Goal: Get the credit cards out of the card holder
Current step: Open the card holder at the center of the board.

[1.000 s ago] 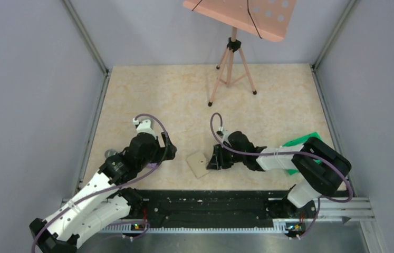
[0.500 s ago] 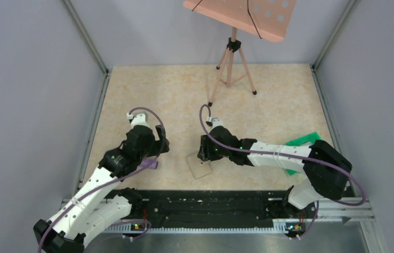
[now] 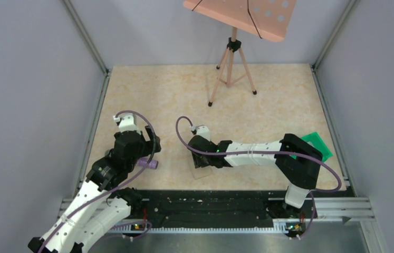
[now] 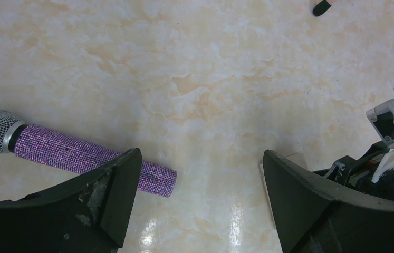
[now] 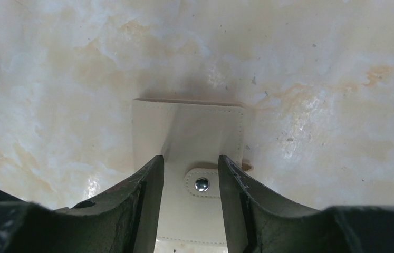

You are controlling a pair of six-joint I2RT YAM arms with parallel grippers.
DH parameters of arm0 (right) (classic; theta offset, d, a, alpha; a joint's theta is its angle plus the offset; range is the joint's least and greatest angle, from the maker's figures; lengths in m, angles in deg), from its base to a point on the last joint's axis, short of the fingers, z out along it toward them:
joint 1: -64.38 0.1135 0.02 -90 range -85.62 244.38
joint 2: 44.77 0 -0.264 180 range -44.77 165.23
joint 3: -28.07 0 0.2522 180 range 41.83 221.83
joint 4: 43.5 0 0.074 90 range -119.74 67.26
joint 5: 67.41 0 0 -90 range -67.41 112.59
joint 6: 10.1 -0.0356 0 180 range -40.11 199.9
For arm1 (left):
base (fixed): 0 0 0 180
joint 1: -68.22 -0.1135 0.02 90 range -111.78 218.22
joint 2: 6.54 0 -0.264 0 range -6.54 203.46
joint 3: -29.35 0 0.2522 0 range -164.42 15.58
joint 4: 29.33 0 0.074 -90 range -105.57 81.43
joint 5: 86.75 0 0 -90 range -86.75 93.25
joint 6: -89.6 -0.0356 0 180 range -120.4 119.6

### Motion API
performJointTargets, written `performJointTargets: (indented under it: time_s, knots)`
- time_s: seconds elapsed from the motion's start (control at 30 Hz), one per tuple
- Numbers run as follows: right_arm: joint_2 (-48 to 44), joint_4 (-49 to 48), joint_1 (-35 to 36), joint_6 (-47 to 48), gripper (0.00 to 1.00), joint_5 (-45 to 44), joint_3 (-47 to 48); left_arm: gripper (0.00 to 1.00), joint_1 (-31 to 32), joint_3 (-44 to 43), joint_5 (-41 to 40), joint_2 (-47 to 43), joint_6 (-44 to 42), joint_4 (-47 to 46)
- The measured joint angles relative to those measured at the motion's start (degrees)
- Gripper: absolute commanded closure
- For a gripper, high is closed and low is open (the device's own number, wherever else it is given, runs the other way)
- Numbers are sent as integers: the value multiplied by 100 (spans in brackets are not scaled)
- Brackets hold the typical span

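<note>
Now poising right gripper (image 5: pixel 190 161), fingers half-spread, astride snap tab (image 5: pixel 202 184) of flat beige stitched card holder (image 5: pixel 189 126); showing left gripper (image 4: pixel 200 158) wide-spread, glittery purple microphone (image 4: pixel 63 153) just beside 1 finger.

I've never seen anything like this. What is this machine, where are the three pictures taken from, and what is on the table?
These are two robot arms, a left arm and a right arm, fixed at the near edge of the table. The wide picture looks down from above and behind them. The other two come from small cameras on each wrist, so each sees its own fingers. On the table lie a purple microphone, a green tray and a beige card holder, snapped shut. A pink stand on a tripod is at the back. The left fingers are wide open near the microphone, holding nothing. The right fingers are partly open over the holder's snap tab, one either side. No cards show yet.
</note>
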Motion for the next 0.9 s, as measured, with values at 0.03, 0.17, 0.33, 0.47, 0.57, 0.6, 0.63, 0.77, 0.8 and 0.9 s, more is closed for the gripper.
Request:
performJointTargets:
  time_s: [0.03, 0.17, 0.33, 0.47, 0.57, 0.6, 0.63, 0.77, 0.8, 0.9]
  knots:
    - [20, 55, 26, -2, 57, -48, 44, 9, 0, 0, 0, 2, -17, 0]
    - [33, 245, 94, -9, 58, -140, 103, 9, 0, 0, 2, 4, -46, 0]
    - [33, 378, 122, -63, 57, -243, 107, 9, 0, 0, 0, 4, -59, 0]
    - [33, 511, 131, -116, 57, -269, 142, 9, 0, 0, 0, 2, -59, 0]
    - [33, 533, 138, -177, 57, -282, 144, 9, 0, 0, -2, 2, -59, 0]
    - [33, 542, 142, -203, 57, -291, 144, 9, 0, 0, -4, 2, -59, 0]
    - [33, 553, 149, -221, 57, -299, 144, 9, 0, 0, -4, 2, -59, 0]
    - [33, 610, 181, -304, 57, -372, 144, 9, 0, 0, -15, 2, -59, 0]
    - [33, 627, 195, -328, 57, -396, 144, 9, 0, 0, -15, 2, -59, 0]
    - [33, 667, 227, -376, 58, -463, 144, 9, 0, 0, -17, 0, -59, 0]
